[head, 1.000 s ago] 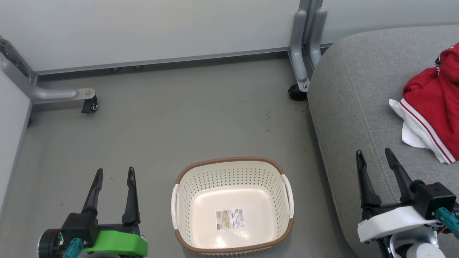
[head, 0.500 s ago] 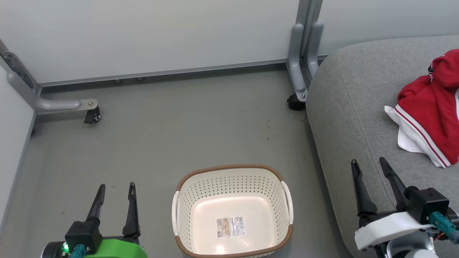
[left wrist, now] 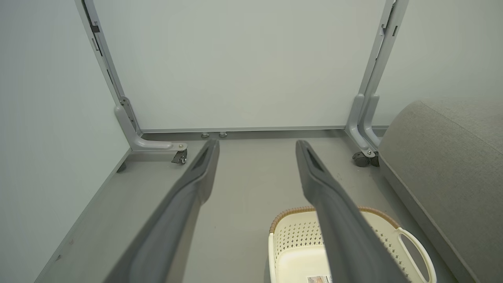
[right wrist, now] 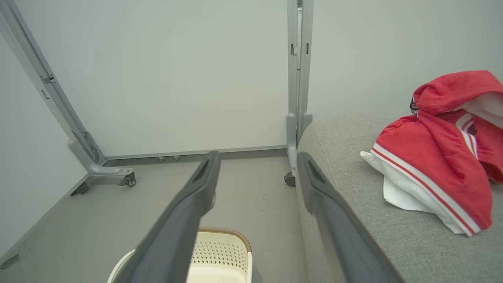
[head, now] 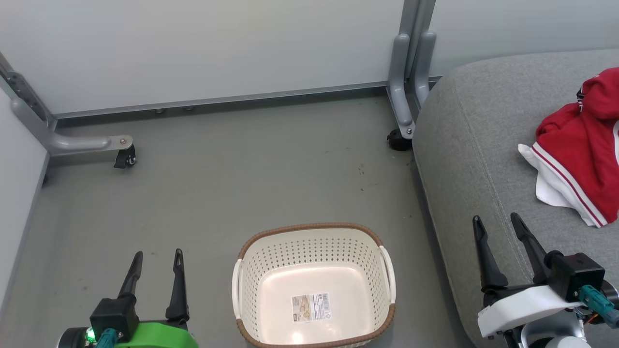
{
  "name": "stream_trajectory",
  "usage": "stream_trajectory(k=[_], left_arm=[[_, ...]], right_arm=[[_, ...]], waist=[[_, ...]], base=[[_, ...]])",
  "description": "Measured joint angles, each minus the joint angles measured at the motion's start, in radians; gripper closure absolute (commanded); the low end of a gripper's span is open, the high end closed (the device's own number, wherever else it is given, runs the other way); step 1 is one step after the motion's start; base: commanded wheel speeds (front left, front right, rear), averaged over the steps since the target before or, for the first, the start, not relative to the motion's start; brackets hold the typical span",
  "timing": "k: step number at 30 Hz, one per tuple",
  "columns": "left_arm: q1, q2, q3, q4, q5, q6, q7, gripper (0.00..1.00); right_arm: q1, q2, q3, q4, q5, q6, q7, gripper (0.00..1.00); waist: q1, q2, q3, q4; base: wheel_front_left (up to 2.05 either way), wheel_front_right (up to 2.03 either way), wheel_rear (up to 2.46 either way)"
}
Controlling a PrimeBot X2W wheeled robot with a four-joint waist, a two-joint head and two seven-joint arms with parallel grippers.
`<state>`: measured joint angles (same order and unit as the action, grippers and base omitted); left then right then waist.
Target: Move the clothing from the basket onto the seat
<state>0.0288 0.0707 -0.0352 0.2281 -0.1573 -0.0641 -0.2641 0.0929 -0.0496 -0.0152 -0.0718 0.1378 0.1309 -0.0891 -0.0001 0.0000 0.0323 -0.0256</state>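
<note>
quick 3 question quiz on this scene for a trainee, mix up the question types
1. True or false: the basket has no clothing in it.
2. Where does the clothing lie? A) on the floor B) on the seat C) draped over the basket rim
3. Is the left end effector open or shut, and the right end effector?

Key: 1. True; inside it there is just a sticker. 2. B. 3. Both open, holding nothing.
</note>
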Motion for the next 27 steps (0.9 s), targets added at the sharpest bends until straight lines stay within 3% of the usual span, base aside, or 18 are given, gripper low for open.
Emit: stream_trajectory(k=[6,7,12,27], left_arm=[[-0.006,-0.006,0.003,0.018,0.005,-0.005,0.000,0.00],[-0.010,-0.008,0.002,0.023,0.007,-0.005,0.000,1.00],[0.004,-0.018,0.003,0.061,-0.015,-0.005,0.012,1.00],[-0.004,-0.018,0.032,0.055,-0.295,-0.015,0.084,1.00]], right_arm=[[0.000,0.000,0.002,0.002,0.013,0.000,0.006,0.00],[0.000,0.000,0.002,0.004,0.018,0.000,0.006,1.00],[0.009,0.006,0.005,0.038,0.039,0.000,0.008,1.00],[-0.017,-0.007,0.006,0.093,0.342,0.000,0.026,1.00]], waist=[[0.0000,0.0000,-0.005,0.001],[0.0000,0.0000,-0.005,0.003],[0.0000,0.0000,-0.005,0.003],[0.0000,0.0000,-0.008,0.006]], base=[[0.00,0.00,0.00],[0.00,0.00,0.00],[0.00,0.00,0.00],[0.00,0.00,0.00]])
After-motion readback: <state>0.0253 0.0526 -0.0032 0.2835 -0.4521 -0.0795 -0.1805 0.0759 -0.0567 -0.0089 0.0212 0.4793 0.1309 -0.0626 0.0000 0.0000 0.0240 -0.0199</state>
